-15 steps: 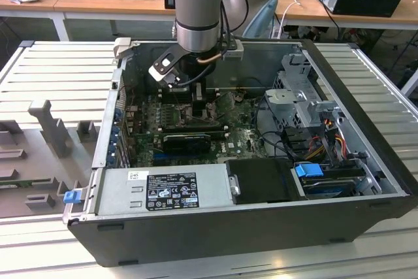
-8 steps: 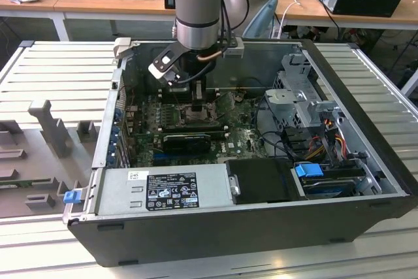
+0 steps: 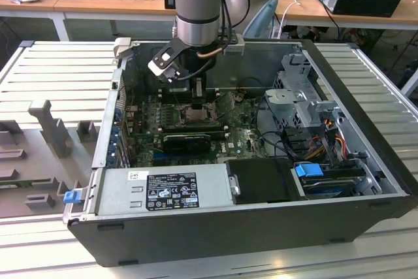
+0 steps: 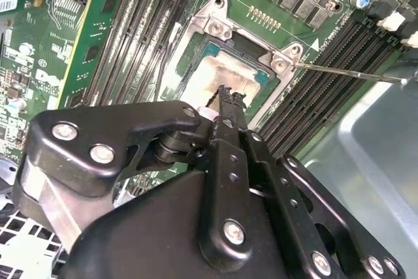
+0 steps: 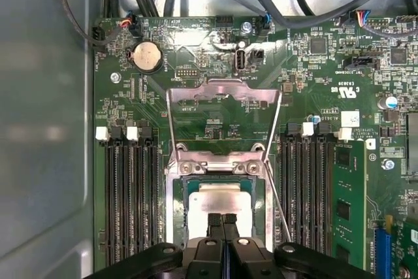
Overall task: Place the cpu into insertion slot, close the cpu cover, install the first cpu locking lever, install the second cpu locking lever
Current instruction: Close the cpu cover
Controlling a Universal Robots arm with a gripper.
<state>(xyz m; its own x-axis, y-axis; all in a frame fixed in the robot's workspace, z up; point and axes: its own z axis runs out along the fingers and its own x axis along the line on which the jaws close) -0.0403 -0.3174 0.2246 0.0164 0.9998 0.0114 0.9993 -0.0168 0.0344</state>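
In the exterior view, deep inside an open case (image 3: 356, 106), with the arm (image 3: 199, 4) reaching straight down and the gripper (image 3: 199, 98) low over the board (image 3: 248, 136) near its middle, well apart from the drive bay (image 3: 300, 96) on the exterior view's right. In the first wrist view, jaws together with nothing between them, gripper (image 5: 221, 221) at the near edge of the cpu (image 5: 219, 195); touching it or just above, hard to tell. Pale cpu lying flat inside the slot (image 5: 185, 193), square to the rim, with the cover (image 5: 222, 89) apparently standing open on the far side and a lever (image 5: 279, 204) loose just beside the slot, between it and the memory slots (image 5: 313, 187). In the second wrist view, closed tips of the gripper (image 4: 225, 96) over the cpu (image 4: 225, 70), dark edge of the slot (image 4: 243, 44) showing past it, a thin lever (image 4: 346, 73) angled away over the memory slots (image 4: 326, 89). Judged as the tail of the placing step, with cover and levers not yet done. Best handled with a light, straight-down touch on the centre of the chip, never a sideways push; no force before a level seat on all four edges; well clear of the loose lever and the raised cover
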